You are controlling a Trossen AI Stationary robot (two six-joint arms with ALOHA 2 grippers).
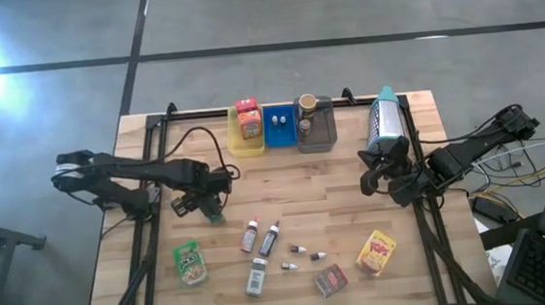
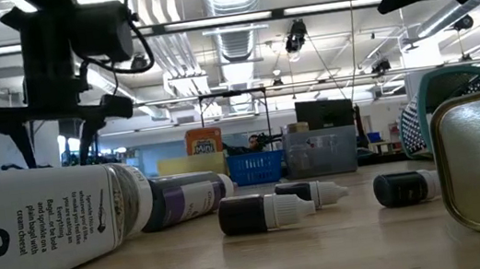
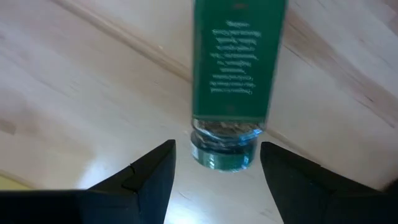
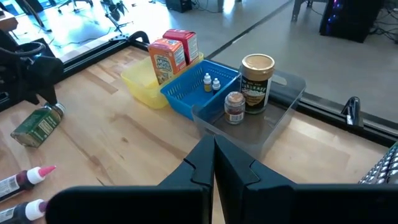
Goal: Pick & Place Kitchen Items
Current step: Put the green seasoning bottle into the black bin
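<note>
Left pincer [image 3: 214, 171] hangs half-open over the green-labelled jar [image 3: 239, 74] lying on its side on the bench [image 1: 304, 179], at about nine o'clock from centre — its cap sits between the fingers, nothing gripped yet. This looks like the approach to a pick; next it needs to lower and close squarely on the jar. Farther off at three o'clock, the right pincer [image 4: 213, 163] waits, shut and empty — trays at twelve o'clock already hold some items.
</note>
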